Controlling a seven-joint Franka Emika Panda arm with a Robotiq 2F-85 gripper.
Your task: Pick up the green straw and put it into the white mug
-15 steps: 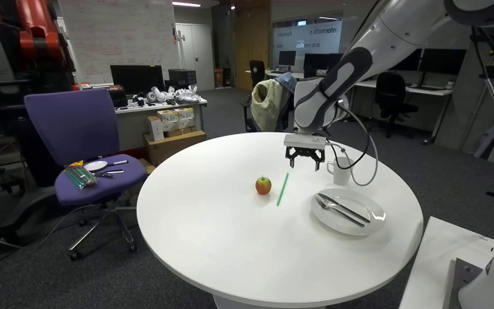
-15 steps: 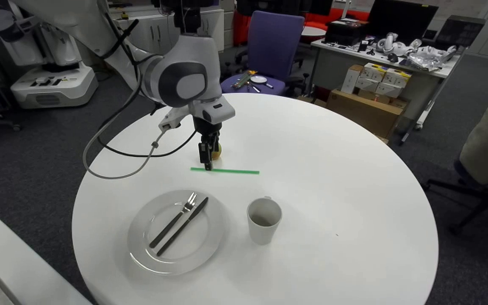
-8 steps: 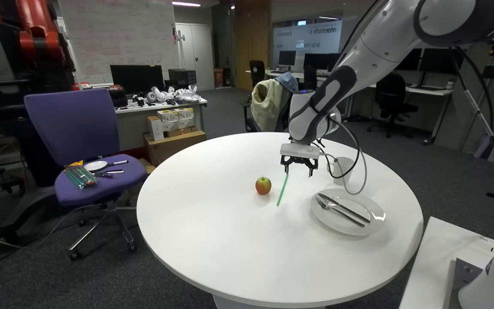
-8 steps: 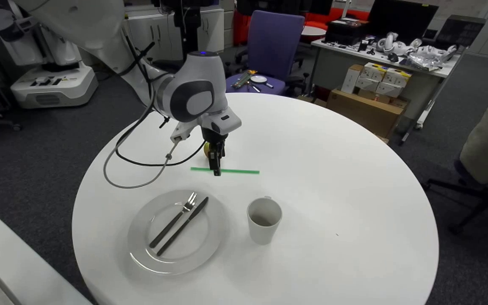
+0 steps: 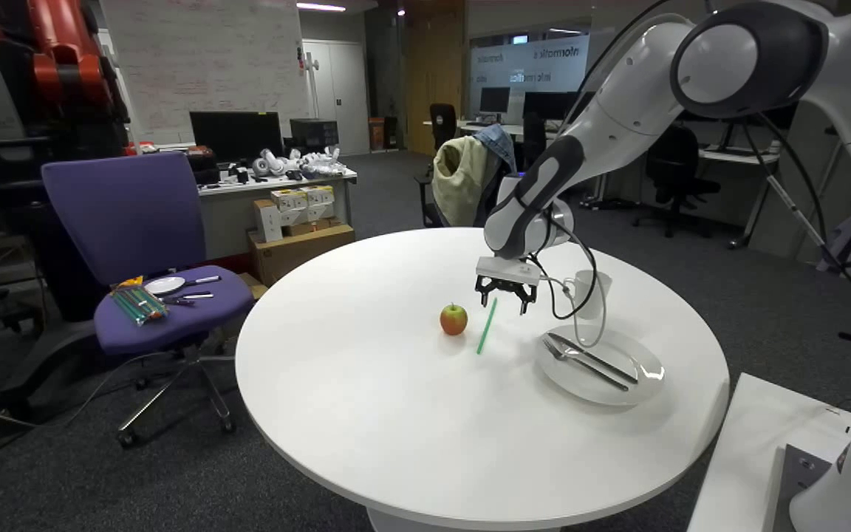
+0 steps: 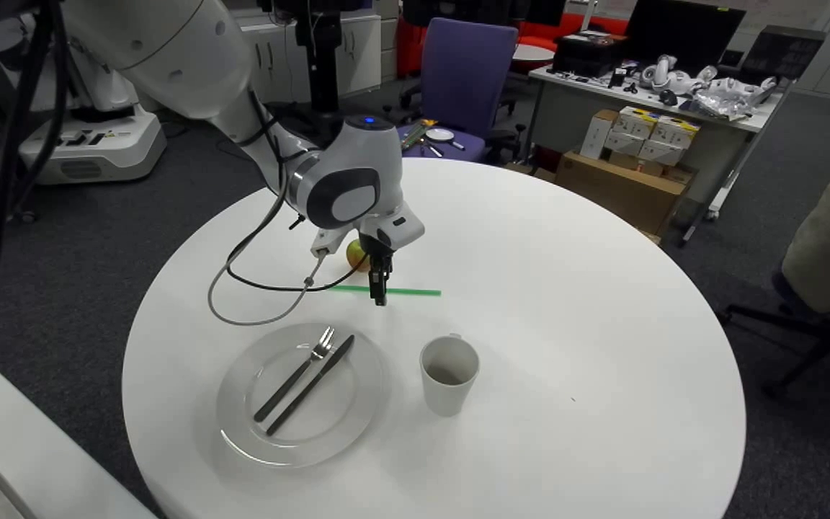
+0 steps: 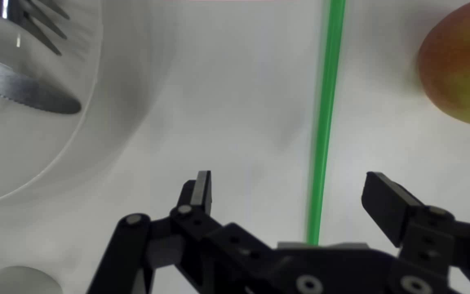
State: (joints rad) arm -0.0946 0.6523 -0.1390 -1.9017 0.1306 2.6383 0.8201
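Note:
The green straw (image 5: 486,329) lies flat on the white round table, also in an exterior view (image 6: 415,292). In the wrist view the straw (image 7: 324,134) runs lengthwise between my two fingers, nearer the right one, touching neither; its lower end is hidden behind the gripper body. My gripper (image 5: 504,307) is open and empty, fingers spread, a little above the table over the straw; its fingertips also show in an exterior view (image 6: 380,301) and the wrist view (image 7: 288,183). The white mug (image 6: 447,393) stands upright, partly behind cables in an exterior view (image 5: 594,284). The wrist view shows its edge (image 7: 18,281).
An apple (image 5: 453,320) sits beside the straw, also in the wrist view (image 7: 463,69). A white plate (image 6: 361,425) holding a knife (image 6: 310,386) and a fork (image 6: 292,378) lies near the mug. Arm cables (image 5: 592,318) hang in front of mug and plate.
My gripper has come down toward the straw, moving left in one exterior picture and right in another. It stays open. The straw, mug, apple and plate have not moved.

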